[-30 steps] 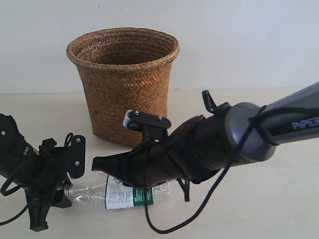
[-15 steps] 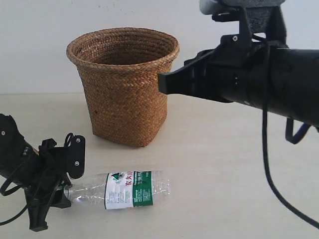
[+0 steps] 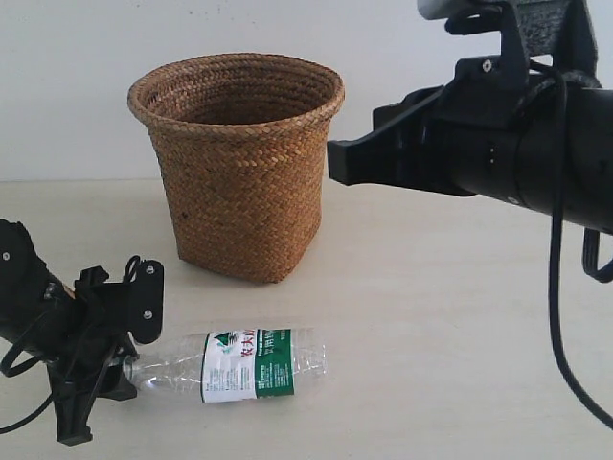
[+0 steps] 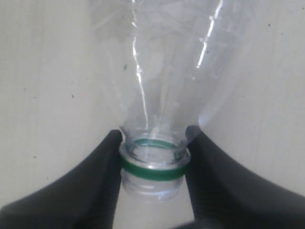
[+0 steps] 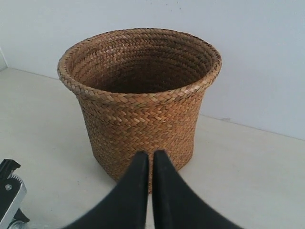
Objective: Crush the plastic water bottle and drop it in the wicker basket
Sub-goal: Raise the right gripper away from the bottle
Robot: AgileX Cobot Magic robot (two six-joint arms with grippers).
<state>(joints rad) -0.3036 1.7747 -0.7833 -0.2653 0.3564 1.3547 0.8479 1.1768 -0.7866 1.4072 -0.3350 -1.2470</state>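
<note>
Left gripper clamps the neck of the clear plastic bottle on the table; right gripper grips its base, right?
No: the exterior view shows the right gripper up by the brown wicker basket, holding nothing. The left gripper does clamp the neck of the clear plastic bottle.

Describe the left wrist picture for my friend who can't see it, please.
The left gripper pinches the neck of a clear bottle at its green ring, between two black fingers. The bottle lies on a pale table, its creased body stretching away from the camera.
</note>
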